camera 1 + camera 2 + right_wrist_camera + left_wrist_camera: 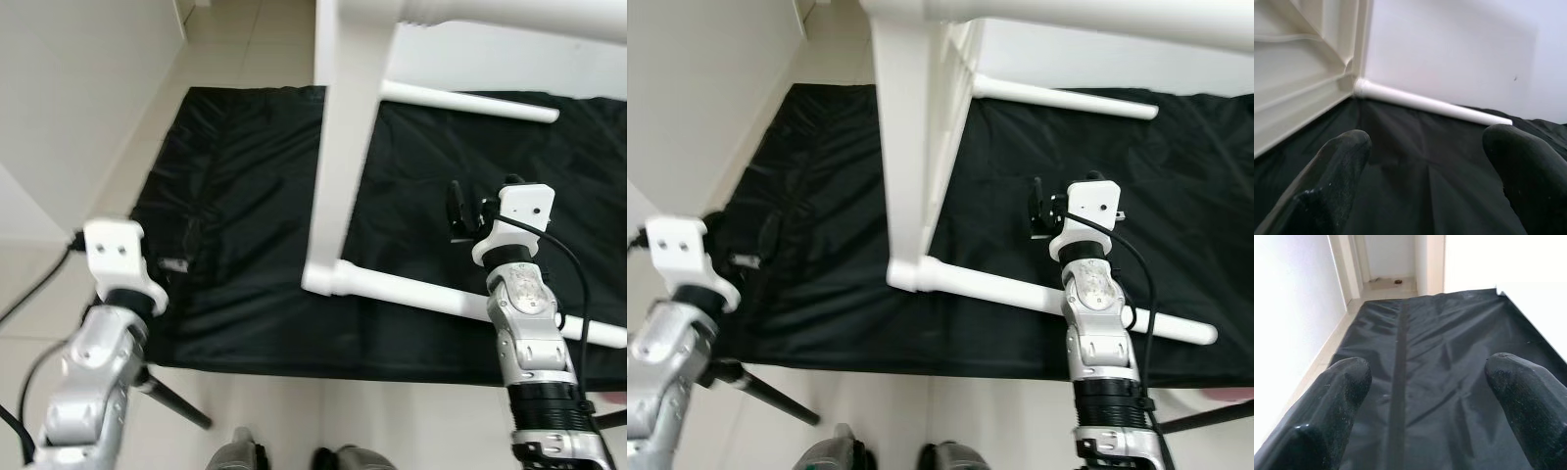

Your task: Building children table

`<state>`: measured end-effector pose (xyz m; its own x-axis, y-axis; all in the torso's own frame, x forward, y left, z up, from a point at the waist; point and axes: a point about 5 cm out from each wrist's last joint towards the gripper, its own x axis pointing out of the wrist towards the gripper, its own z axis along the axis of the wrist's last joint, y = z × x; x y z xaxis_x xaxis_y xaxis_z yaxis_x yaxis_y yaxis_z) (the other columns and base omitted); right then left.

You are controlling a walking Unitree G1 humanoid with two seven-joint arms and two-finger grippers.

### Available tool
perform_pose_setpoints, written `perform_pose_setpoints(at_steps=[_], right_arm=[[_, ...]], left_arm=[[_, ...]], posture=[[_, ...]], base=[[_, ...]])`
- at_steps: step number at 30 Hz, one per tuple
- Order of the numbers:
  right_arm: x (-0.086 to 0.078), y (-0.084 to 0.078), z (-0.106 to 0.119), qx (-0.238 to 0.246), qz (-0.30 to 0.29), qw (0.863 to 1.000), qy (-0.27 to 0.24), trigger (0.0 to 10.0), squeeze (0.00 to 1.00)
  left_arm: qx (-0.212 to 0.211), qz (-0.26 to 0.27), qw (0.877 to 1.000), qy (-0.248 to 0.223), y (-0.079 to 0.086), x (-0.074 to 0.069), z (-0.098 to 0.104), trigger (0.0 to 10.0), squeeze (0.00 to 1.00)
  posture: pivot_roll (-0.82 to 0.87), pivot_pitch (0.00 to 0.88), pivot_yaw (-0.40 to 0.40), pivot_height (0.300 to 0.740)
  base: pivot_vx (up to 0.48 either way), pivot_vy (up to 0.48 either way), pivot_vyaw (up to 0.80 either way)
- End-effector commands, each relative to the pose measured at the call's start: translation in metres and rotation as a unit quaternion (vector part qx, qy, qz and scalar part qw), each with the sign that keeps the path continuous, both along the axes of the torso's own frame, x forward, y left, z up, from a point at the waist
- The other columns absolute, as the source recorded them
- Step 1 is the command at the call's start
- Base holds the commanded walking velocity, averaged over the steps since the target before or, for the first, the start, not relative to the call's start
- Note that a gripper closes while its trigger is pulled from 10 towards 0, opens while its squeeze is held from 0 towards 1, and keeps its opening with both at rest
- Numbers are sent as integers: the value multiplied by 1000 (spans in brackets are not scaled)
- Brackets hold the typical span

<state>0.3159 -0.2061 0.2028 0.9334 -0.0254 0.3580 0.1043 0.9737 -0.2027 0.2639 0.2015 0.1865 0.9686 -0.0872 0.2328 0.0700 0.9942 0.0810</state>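
A white children's table [343, 147] lies tipped on its side on a black mat [245, 196]. Its top stands as an upright slab. One round white leg [421, 291] runs along the mat toward me on the right, and another leg [470, 101] lies farther back. My right gripper [458, 213] hovers over the mat between the two legs, open and holding nothing. In the right wrist view it faces the far leg [1430, 104] and the table's ribbed underside [1298, 73]. My left gripper [1425, 396] is open over the mat's left part, well apart from the table.
A white wall [69, 98] borders the mat on the left, with pale floor tiles [323, 421] in front of it. A black rod [176, 401] slants across the tiles at the lower left. My feet [245, 455] stand at the mat's near edge.
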Motion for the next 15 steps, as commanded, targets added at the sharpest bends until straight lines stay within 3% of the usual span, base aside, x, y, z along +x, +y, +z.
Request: perform_pose_setpoints(at_steps=[1,4,8,15], right_arm=[[0,2,-2,-2,4,1000,1,10000,0],[1,2,-2,-3,6,1000,-1,10000,0],[1,2,-2,-8,8,1000,-2,10000,0],[0,-2,-1,-15,6,1000,-5,10000,0]], left_arm=[[8,4,1000,6,1,1,-2,10000,0],[11,0,1000,6,0,2,-2,10000,0],[-19,-4,1000,10,0,2,-3,10000,0],[36,3,999,36,15,3,1,10000,0]], posture=[[8,121,18,740],[7,118,20,740],[5,116,22,740],[0,110,31,740]], base=[[0,-394,0],[0,-315,0],[0,0,0],[0,0,0]])
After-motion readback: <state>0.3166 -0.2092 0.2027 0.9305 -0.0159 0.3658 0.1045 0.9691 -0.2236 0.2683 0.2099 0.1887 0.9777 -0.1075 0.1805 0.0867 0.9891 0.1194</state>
